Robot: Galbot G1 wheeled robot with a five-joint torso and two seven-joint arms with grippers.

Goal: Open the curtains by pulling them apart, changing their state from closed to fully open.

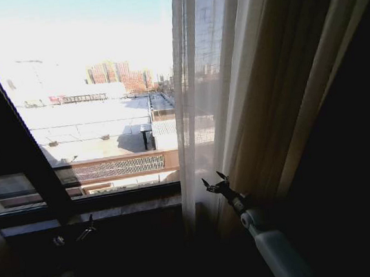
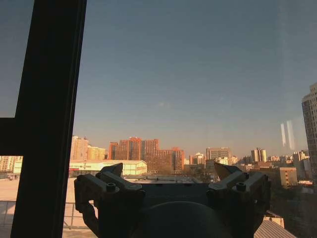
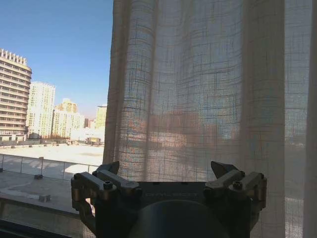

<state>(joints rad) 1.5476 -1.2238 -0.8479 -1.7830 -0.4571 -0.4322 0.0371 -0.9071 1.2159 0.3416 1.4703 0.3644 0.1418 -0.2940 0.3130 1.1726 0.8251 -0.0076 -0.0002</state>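
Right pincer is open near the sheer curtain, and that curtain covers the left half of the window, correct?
Not quite. In the head view the curtain hangs on the right side; the window's left half is bare. The right pincer is open beside it, as you say.

A dark window sill (image 1: 114,213) runs below the glass, the sheer curtains (image 1: 199,111) hanging past its right end.
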